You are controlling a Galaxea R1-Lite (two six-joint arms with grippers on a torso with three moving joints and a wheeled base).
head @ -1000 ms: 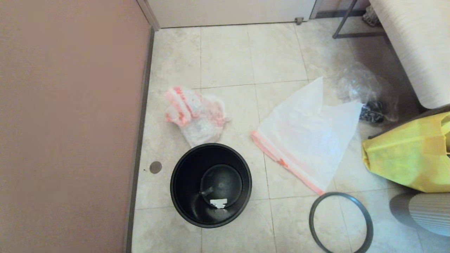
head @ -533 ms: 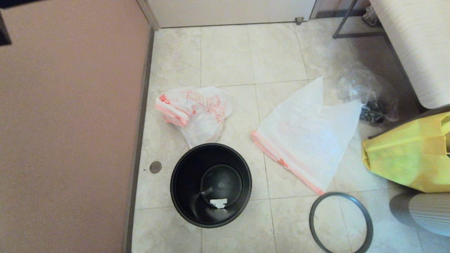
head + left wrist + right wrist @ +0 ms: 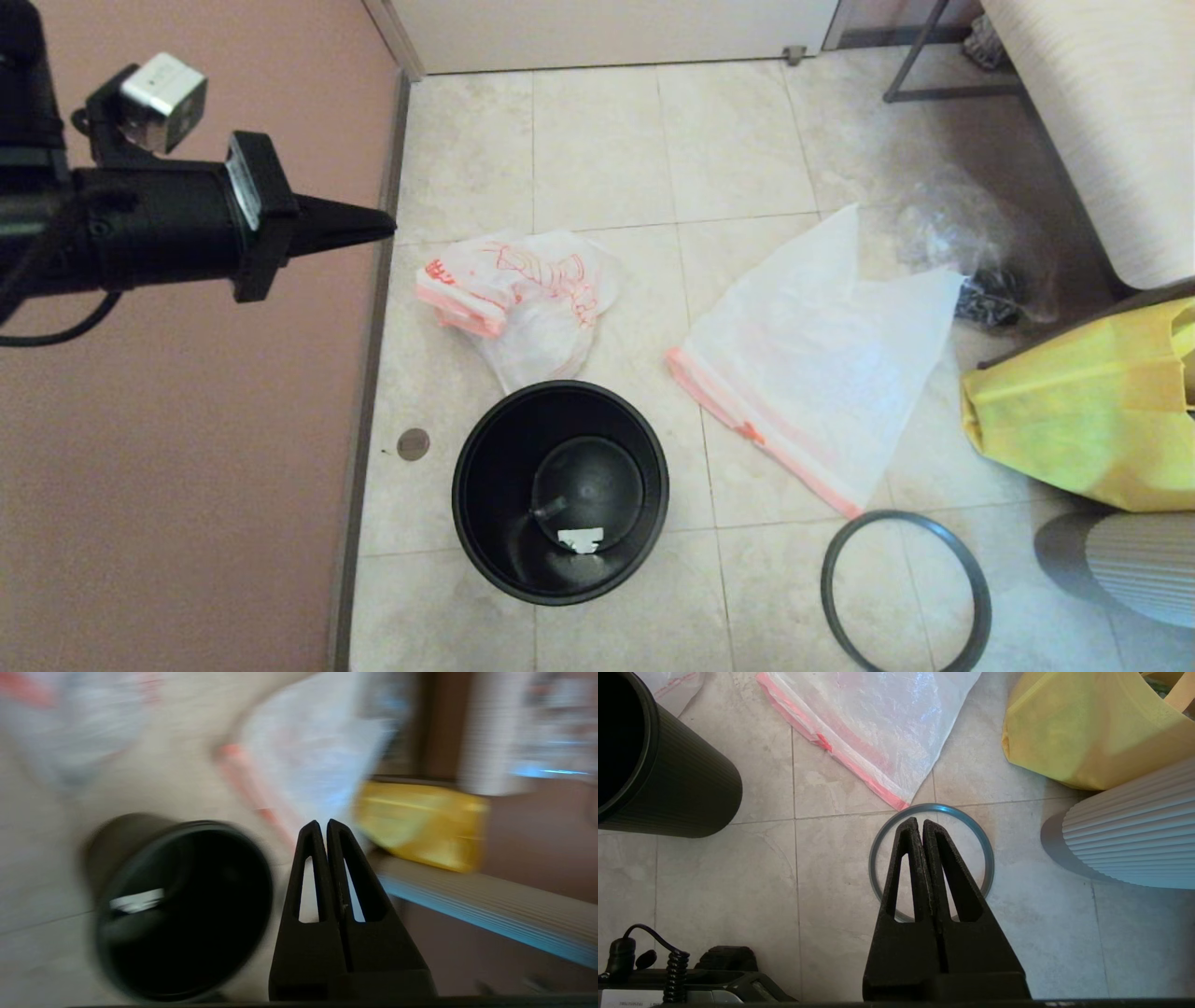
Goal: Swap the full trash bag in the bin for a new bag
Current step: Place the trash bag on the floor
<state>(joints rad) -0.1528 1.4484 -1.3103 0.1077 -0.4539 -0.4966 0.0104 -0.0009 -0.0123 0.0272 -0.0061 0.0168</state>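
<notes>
- Floor tiles (image 3: 597,140) carry everything here; the bin (image 3: 560,492) stands upright on them with its mouth open upward and a small white scrap on its dark bottom.
- Just behind the bin, toward the pink wall (image 3: 187,467), the full trash bag (image 3: 518,299) lies slumped on the floor, its red line drawings facing up; its lower edge reaches the bin's far rim.
- To the bin's right, the new bag (image 3: 812,364) lies spread flat, the orange-pink band along its near-left edge.
- Near that bag's lower corner, the grey hoop rim (image 3: 906,593) lies flat on the tiles, apart from the bin.
- A crinkled clear bag (image 3: 971,247) with dark contents sits behind the new bag, and a yellow bag (image 3: 1083,411) rests at the far right beside a ribbed white object (image 3: 1130,565).
- The left pincer (image 3: 359,224) is held high in front of the wall, pointing toward the full trash bag, its fingers pressed together and holding nothing.
- The right pincer (image 3: 922,826) is held high, pointing toward the hoop rim, its fingers likewise pressed together and empty.
</notes>
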